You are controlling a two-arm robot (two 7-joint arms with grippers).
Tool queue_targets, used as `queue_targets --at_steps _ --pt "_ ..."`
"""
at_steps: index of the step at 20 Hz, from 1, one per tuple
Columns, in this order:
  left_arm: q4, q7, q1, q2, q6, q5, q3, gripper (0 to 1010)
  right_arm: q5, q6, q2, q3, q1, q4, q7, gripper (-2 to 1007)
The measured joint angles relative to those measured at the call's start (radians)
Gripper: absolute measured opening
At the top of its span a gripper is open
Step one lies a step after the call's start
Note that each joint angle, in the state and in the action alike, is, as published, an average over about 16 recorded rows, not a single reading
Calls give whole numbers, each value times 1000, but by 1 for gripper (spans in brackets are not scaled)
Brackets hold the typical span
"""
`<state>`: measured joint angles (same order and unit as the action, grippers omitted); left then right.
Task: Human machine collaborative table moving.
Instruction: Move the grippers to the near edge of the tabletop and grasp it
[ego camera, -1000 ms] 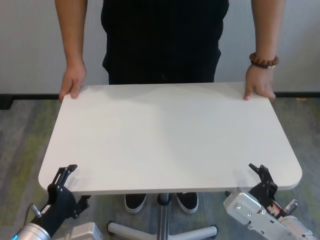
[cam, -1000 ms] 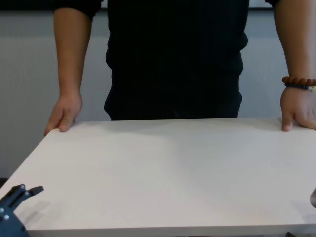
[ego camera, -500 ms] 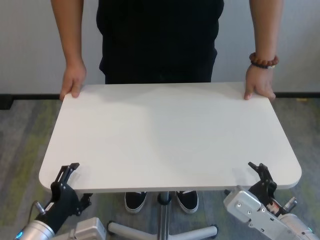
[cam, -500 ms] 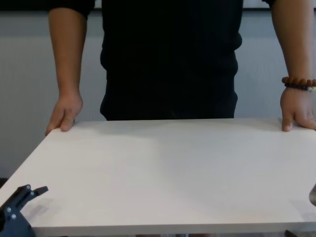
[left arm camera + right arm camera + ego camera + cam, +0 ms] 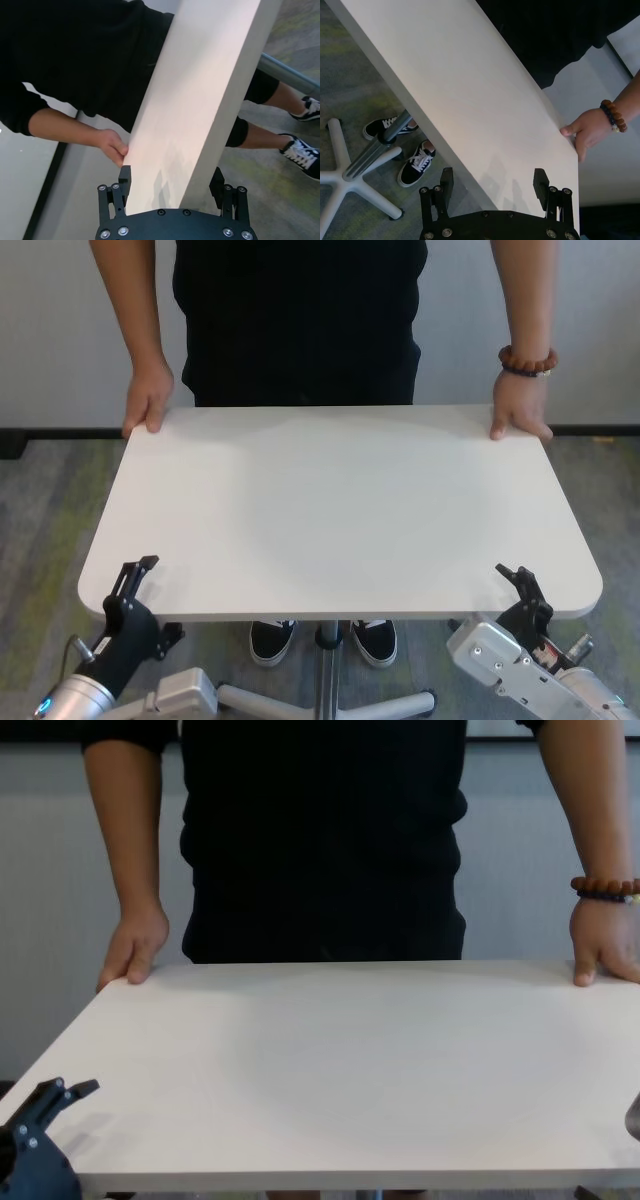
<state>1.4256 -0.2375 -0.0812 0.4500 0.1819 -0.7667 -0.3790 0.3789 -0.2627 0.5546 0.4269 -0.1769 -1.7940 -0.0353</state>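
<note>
The table [image 5: 340, 505] stands between robot and human [image 5: 300, 320], its long far edge against the human's body and its near edge over the two grippers; grey carpet [image 5: 40, 500] lies open to either side of the top, and a pale wall [image 5: 60, 330] closes the room behind the human; under the top, one pole leg [image 5: 325, 670] runs down to a star base [image 5: 350, 182] on the carpet, with two shoes [image 5: 322, 642] just behind it. There is one table, one human, two hands and two grippers. The human's one hand [image 5: 148, 400] grips the far corner on the robot's left, and the other hand [image 5: 520, 410], with a bead bracelet [image 5: 527, 361] at the wrist, lies on the far corner on the robot's right. The left gripper [image 5: 172, 182] sits at the near left corner, its fingers [image 5: 125, 180] spread wide, one above and one below the top's thin edge, apart from the surface and holding nothing; the right gripper [image 5: 492, 182] sits at the near right corner in the same way, spread wide astride the edge, gripping nothing. Against a second ago, the human has shifted toward the robot's left, the hands kept on the same corners; the left gripper has slid slightly inward along the near edge; the right gripper and the table have hardly moved.
</note>
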Motion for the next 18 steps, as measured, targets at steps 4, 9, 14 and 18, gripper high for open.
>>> queue_targets --at_steps 4,9,14,18 --pt "-7 -16 2 -7 3 -11 2 1001 9 2 -5 -6 -1 2 8 1005" --pt "-10 -22 3 -11 5 -18 3 1001 25 -3 -10 -9 3 7 23 1005" --pt "-8 -18 2 -8 5 -15 3 1001 48 -13 -14 -6 15 16 45 1005" --pt "-7 -16 2 -6 5 -13 2 1001 69 -22 -17 -1 30 28 62 1005"
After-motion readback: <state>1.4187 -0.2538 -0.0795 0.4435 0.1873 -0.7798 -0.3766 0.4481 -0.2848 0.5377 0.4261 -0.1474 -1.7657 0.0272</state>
